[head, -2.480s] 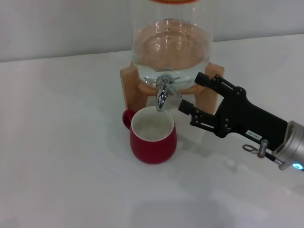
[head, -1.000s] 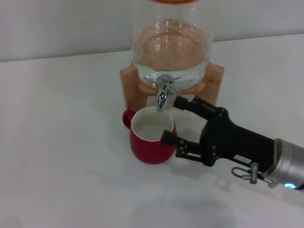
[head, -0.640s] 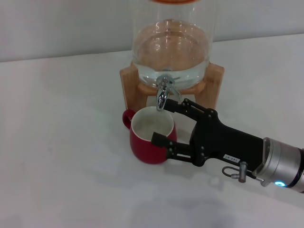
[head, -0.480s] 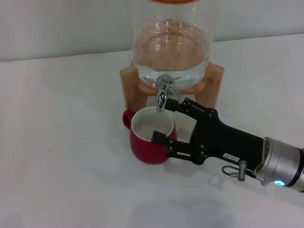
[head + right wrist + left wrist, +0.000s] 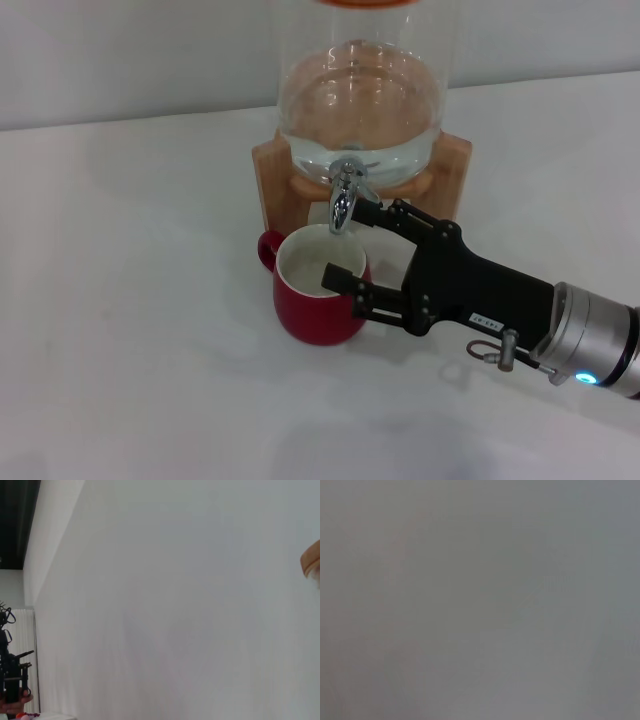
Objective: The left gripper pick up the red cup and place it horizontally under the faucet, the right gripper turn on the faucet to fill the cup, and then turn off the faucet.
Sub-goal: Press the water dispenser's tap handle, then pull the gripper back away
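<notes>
Red cup [image 5: 320,298] upright under faucet [image 5: 344,196], rim partly hidden by right end effector [image 5: 353,243], fingers spread

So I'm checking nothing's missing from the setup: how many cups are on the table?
1. The red cup stands upright under the faucet, beside the open right gripper. No other cup shows in any view.

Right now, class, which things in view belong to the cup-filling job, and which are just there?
Belongs to the job:
- cup, upright under the spout
- faucet
- glass dispenser
- right gripper, open, one finger by the faucet, one over the cup rim
- left gripper: not in view

Just there:
- wooden stand
- table
</notes>
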You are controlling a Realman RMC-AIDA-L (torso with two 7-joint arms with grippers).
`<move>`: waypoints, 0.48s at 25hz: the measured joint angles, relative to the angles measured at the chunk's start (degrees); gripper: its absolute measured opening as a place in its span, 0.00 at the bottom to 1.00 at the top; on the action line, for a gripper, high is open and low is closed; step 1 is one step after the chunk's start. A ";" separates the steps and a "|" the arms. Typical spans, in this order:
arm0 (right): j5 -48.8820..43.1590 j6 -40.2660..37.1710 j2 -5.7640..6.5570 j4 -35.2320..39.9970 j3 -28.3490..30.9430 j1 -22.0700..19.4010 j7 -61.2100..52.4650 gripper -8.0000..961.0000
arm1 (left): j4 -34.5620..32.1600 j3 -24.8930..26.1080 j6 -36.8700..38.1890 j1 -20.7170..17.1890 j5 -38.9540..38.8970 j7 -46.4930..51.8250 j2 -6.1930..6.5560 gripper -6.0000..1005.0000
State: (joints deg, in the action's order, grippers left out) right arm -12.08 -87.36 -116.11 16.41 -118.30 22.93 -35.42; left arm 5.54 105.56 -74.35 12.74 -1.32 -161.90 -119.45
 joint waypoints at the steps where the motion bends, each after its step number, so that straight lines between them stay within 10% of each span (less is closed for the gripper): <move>1: 0.10 0.00 0.00 0.01 0.03 0.00 0.05 0.89 | 0.00 0.00 0.00 0.00 0.00 0.00 0.00 0.83; 12: 0.74 0.31 0.09 0.03 0.01 -0.19 0.25 0.89 | 0.00 0.00 0.00 0.00 0.00 0.00 -0.09 0.83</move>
State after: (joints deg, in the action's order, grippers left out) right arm -11.34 -87.04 -116.02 16.44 -118.30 22.75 -35.17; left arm 5.54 105.56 -74.36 12.74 -1.32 -161.89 -119.54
